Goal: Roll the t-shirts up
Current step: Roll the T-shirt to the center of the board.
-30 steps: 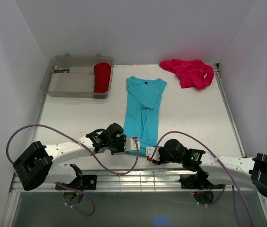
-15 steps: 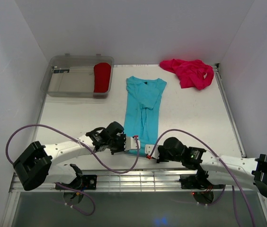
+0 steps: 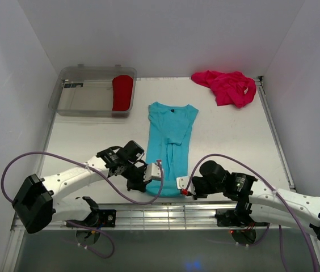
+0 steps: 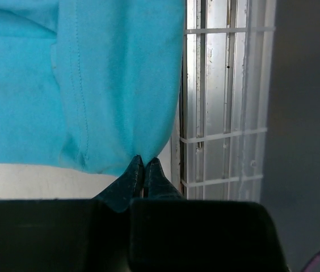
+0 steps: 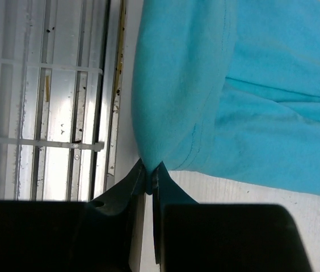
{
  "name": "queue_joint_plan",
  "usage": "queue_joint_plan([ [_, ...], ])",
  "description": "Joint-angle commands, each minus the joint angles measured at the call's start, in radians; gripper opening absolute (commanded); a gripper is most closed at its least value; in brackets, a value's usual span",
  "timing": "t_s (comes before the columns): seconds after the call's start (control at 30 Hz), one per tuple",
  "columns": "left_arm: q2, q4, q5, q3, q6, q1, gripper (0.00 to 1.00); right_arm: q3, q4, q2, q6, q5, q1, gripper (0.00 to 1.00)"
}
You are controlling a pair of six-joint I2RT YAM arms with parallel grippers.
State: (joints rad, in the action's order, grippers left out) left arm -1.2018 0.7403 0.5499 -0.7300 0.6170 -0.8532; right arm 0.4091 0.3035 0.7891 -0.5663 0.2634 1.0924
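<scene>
A turquoise-blue t-shirt lies folded into a long strip down the middle of the table, collar at the far end. My left gripper is shut on the strip's near left corner. My right gripper is shut on its near right corner. Both corners are pinched between the fingertips, at the table's near edge. A magenta-pink t-shirt lies crumpled at the back right. A rolled red t-shirt sits in the bin.
A clear plastic bin stands at the back left. A metal grid rail runs along the near edge of the table, just beyond the shirt's hem. White walls close in on both sides.
My right gripper has shut on the shirt's near right corner. Both grippers have pulled the turquoise-blue shirt toward the near edge, and the collar end has slid nearer too.
</scene>
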Motion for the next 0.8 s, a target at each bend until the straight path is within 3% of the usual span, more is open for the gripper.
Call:
queue_joint_plan([
  [0.0, -0.049, 0.122, 0.172, -0.072, 0.053, 0.133, 0.00, 0.050, 0.033, 0.030, -0.014, 0.069, -0.044, 0.08],
  [0.13, -0.202, 0.186, 0.214, -0.161, 0.133, 0.183, 0.00, 0.042, -0.026, 0.104, 0.005, 0.152, -0.178, 0.08],
  [0.3, -0.260, 0.218, 0.222, -0.221, 0.202, 0.233, 0.00, 0.086, -0.050, 0.220, 0.054, 0.114, -0.213, 0.08],
  [0.43, -0.338, 0.252, 0.211, -0.261, 0.245, 0.307, 0.00, 0.083, -0.095, 0.207, 0.051, 0.108, -0.252, 0.08],
  [0.6, -0.518, 0.283, 0.216, -0.339, 0.178, 0.325, 0.00, 0.060, -0.167, 0.179, 0.086, 0.060, -0.276, 0.10],
  [0.7, -0.574, 0.294, 0.238, -0.404, 0.150, 0.344, 0.01, 0.057, -0.164, 0.188, 0.089, 0.033, -0.275, 0.18],
  [0.77, -0.584, 0.289, 0.240, -0.436, 0.151, 0.345, 0.04, 0.056, -0.162, 0.187, 0.097, -0.007, -0.276, 0.36],
])
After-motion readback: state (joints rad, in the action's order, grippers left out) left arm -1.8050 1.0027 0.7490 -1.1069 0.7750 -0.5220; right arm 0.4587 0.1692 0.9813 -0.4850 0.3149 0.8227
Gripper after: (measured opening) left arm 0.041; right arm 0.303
